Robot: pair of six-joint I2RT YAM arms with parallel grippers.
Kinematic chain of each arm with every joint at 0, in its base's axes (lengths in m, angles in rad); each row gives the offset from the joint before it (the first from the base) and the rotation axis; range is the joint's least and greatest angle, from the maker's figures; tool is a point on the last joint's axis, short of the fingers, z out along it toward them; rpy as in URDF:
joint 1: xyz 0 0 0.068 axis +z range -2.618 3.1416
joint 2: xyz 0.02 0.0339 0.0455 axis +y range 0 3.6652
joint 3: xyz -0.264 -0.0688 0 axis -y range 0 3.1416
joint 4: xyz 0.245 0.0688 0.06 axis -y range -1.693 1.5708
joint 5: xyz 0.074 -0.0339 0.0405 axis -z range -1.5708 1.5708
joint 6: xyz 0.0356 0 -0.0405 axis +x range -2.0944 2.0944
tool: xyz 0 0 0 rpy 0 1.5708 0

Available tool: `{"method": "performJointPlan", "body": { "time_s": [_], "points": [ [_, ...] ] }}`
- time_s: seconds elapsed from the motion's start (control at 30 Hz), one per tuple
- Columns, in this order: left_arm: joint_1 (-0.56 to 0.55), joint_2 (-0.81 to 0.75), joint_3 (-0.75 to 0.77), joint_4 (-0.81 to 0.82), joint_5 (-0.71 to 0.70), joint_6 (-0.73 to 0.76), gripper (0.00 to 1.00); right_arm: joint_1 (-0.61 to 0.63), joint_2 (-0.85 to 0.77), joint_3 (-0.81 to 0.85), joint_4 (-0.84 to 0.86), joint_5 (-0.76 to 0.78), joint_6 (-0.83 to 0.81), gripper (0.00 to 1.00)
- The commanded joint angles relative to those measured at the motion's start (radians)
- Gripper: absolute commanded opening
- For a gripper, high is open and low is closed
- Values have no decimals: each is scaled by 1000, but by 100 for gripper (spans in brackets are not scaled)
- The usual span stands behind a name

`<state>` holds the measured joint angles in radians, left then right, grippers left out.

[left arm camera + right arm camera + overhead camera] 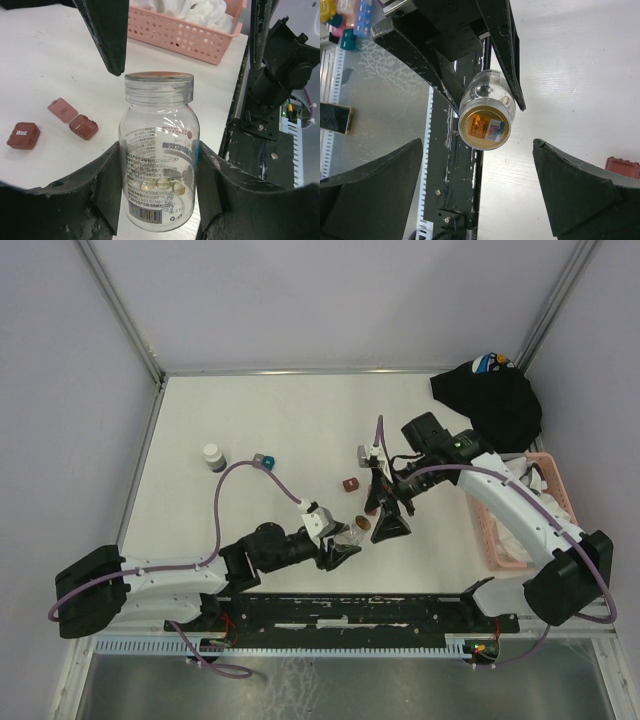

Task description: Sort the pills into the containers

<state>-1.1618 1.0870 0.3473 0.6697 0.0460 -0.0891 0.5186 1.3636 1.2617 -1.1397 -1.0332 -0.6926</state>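
Near the table's (260, 420) front edge, the left gripper (338, 552) clamps a clear pill bottle (159, 150) by its body, jaws partway closed. A few yellowish pills (150, 186) lie inside. Facing its amber lid (484, 127), the right gripper (383, 517) stands spread wide, holding nothing. Farther out sit two dark-red boxes: one (23, 135) shut, marked "Wed." — one (83, 126) open.

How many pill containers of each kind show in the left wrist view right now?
dark-red boxes: 2 (one shut, one with its lid open)
clear vial: 1
Total: 3
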Motion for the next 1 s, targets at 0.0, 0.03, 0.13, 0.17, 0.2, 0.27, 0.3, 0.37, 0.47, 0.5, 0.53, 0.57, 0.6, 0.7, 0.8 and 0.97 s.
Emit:
{"method": "performJointPlan", "body": {
  "time_s": [0.0,0.03,0.13,0.17,0.2,0.27,0.3,0.37,0.47,0.5,0.53,0.57,0.6,0.7,0.8,0.97],
  "points": [
    [1,-28,2,55,-79,-9,3,14,-46,6,137,33,210,99],
    [0,-27,3,54,-82,-9,3,15,-58,-6,167,50,230,99],
    [1,-18,13,54,-84,-6,3,21,-64,-20,214,82,259,99],
    [0,-14,17,54,-84,-7,3,24,-60,-20,215,84,261,99],
    [0,-9,22,55,-83,-8,3,31,-56,-19,214,91,260,99],
    [0,1,31,54,-83,-8,3,45,-47,-19,215,112,260,99],
    [0,5,34,54,-83,-8,3,54,-41,-17,216,123,262,98],
    [0,12,38,54,-82,-8,3,66,-31,-12,212,137,264,95],
    [-1,13,39,54,-84,-10,3,78,-19,-3,202,144,266,89],
    [-1,13,38,54,-84,-10,3,80,-18,-1,200,145,266,86],
    [-1,13,37,54,-84,-11,3,80,-16,-2,199,147,266,84],
    [-1,15,36,54,-84,-12,3,81,-15,-1,199,150,266,84],
    [-1,14,35,54,-85,-11,3,81,-12,-1,199,155,267,84],
    [-1,14,35,54,-81,-16,3,82,-3,-1,204,168,278,84],
    [-1,16,33,57,-80,-17,3,87,5,1,204,162,280,83],
    [-1,18,32,60,-77,-18,3,90,6,2,205,141,284,71]
  ]
}}
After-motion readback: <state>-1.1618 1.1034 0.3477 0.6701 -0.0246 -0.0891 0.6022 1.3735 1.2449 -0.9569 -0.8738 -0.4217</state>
